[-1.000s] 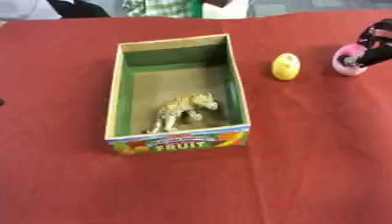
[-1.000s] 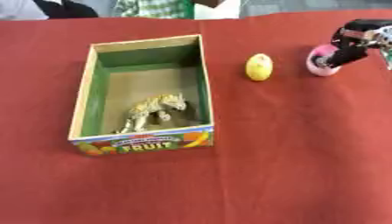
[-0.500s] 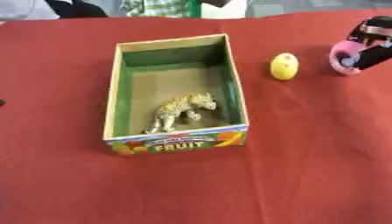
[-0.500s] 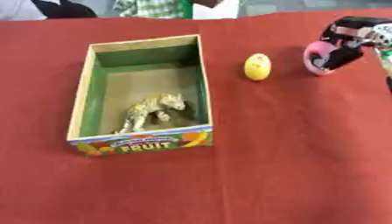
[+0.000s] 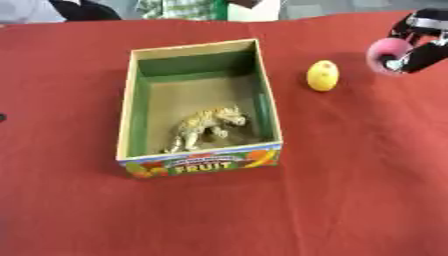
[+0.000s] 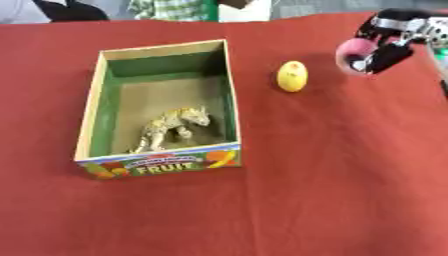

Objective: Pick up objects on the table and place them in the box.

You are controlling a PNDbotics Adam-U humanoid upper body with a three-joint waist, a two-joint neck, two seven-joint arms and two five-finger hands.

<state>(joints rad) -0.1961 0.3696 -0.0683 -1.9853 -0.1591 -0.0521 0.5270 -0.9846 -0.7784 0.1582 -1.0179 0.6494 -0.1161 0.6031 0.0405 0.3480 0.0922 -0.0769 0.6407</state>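
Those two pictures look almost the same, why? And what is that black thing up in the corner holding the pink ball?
They match because a robot has two camera eyes in its head, side by side, both looking down at a red table. One picture comes from each eye.

The black thing is the robot's right hand. It has fingers and a thumb like yours, and they are curled round a pink round object. A person steers the robot.

On the table stands a cardboard box with FRUIT written on the front. Inside lies a small toy animal, tan with spots. Next to the box, on the cloth, sits a yellow lemon-shaped toy. The robot's other hand is not in the pictures.
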